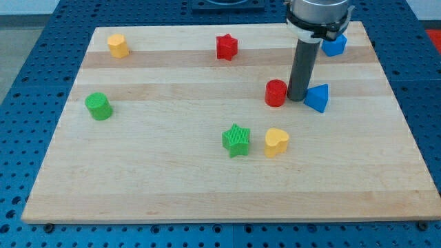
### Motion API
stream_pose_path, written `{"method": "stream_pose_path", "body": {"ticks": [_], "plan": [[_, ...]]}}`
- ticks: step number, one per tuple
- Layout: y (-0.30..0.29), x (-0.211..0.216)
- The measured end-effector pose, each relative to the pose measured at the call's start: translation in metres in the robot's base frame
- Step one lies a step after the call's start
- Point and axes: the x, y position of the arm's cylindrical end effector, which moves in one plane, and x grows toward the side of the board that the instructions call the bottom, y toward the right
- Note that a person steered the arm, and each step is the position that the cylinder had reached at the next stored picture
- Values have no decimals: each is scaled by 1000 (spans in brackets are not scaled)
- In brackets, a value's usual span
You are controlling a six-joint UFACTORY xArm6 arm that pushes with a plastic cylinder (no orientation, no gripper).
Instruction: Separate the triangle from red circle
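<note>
A red circle block (pixel 276 93) sits right of the board's middle. A blue triangle block (pixel 318 98) lies just to its right, with a narrow gap between them. My tip (pixel 296 98) stands in that gap, close to both blocks; whether it touches either I cannot tell. The rod rises from there to the arm's head at the view's top.
A wooden board (pixel 172 186) holds the blocks. A red star (pixel 227 47) is at top middle, a yellow block (pixel 118 45) at top left, a green circle (pixel 98 106) at left, a green star (pixel 236 140) and a yellow heart (pixel 276 142) at lower middle, and another blue block (pixel 335 45) at top right.
</note>
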Motion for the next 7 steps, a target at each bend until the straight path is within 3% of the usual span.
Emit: {"method": "stream_pose_path", "body": {"ticks": [7], "plan": [[52,11]]}}
